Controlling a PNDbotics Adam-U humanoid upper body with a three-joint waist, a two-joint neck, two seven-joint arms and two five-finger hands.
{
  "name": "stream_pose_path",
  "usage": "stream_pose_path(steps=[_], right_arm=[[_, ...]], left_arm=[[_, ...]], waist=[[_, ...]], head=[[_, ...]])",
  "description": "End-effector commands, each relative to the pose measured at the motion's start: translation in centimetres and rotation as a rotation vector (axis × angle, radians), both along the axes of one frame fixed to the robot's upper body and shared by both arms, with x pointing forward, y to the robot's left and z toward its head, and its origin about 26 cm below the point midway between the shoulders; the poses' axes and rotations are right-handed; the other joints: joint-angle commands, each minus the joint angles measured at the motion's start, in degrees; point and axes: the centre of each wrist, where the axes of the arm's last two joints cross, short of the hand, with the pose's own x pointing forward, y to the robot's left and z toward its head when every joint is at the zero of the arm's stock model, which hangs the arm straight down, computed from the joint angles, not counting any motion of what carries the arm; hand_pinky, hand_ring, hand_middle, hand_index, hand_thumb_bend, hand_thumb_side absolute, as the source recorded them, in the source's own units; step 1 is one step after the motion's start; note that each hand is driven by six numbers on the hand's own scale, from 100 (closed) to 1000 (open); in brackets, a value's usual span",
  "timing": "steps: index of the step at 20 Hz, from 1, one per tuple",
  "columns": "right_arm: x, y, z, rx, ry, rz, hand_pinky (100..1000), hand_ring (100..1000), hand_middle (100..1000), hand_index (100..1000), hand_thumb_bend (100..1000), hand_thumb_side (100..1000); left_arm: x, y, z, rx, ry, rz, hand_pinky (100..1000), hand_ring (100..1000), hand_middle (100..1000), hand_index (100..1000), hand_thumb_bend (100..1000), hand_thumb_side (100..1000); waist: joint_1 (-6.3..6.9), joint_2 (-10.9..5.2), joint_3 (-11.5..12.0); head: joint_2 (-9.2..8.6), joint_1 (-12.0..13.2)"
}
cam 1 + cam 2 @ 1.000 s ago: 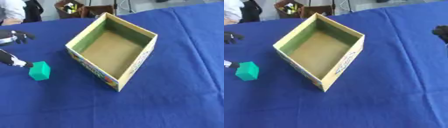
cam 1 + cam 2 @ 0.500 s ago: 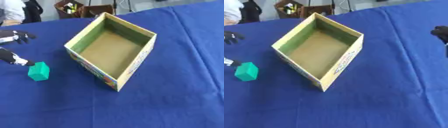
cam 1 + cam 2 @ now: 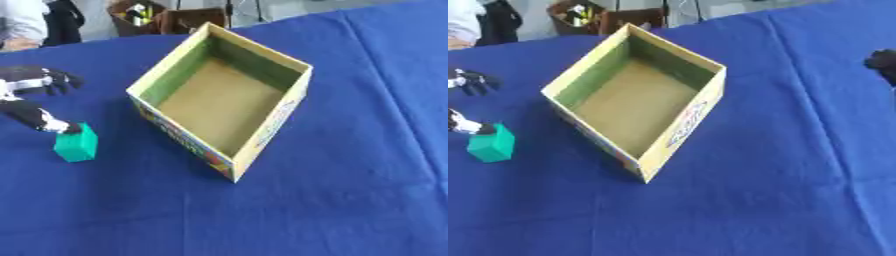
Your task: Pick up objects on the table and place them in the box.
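Nearest me, lower left of the frame, the green block (image 3: 76, 145) sits on the blue worktop (image 3: 332, 190), just left of the open box (image 3: 223, 97), which holds nothing. My left hand (image 3: 35, 100) is spread above it, one of its fingers (image 3: 39, 118) touching the block's top corner, the rest curled apart and gripping nothing. Since half a second ago the hand has eased down a little; the block hasn't moved. Far right, a dark bit of my right hand (image 3: 883, 62) shows; I cannot tell its state.

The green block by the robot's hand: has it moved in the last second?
No. The green block sits at the same spot on the blue cloth, left of the box, with the left hand touching its top corner.
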Motion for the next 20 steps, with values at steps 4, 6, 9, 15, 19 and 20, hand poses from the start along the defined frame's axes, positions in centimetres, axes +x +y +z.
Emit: stream_pose_path(steps=[4, 6, 9, 15, 19, 20], right_arm=[[-0.1, 0.1, 0.6, -0.004, -0.017, 0.008, 953, 909, 729, 851, 100, 838], [-0.2, 0.1, 0.5, -0.007, -0.01, 0.006, 954, 909, 728, 851, 100, 838], [-0.2, 0.1, 0.3, -0.009, -0.001, 0.007, 955, 909, 728, 851, 100, 838], [-0.3, 0.0, 0.1, -0.011, 0.007, 0.002, 954, 909, 728, 852, 100, 839], [-0.4, -0.1, 0.0, -0.007, 0.01, -0.004, 955, 909, 728, 852, 100, 838], [-0.4, -0.1, 0.0, -0.006, 0.011, -0.003, 955, 909, 728, 852, 100, 838]], left_arm=[[0.0, -0.4, 0.3, 0.169, 0.086, -0.152, 765, 813, 839, 959, 697, 591], [-0.3, -0.4, 1.3, 0.173, 0.049, -0.153, 775, 822, 846, 966, 680, 617], [-0.9, -0.3, 3.4, 0.174, -0.032, -0.138, 780, 827, 852, 975, 660, 657], [-2.1, -0.4, 5.2, 0.171, -0.085, -0.135, 786, 836, 855, 979, 608, 688], [-2.4, -1.2, 4.5, 0.223, -0.033, -0.156, 788, 836, 855, 980, 619, 670], [-2.5, -1.4, 4.3, 0.231, -0.018, -0.164, 790, 836, 856, 981, 622, 668]], waist=[[-0.24, -1.0, 0.1], [-0.28, -1.14, 0.3], [-0.28, -1.45, 0.6], [-0.51, -1.89, 1.1], [-0.75, -2.11, 1.6], [-0.81, -2.16, 1.7]], head=[[-0.65, 0.0], [-0.41, -0.2], [-0.24, -0.4], [-0.05, -0.8], [0.18, -1.1], [0.14, -1.2]])
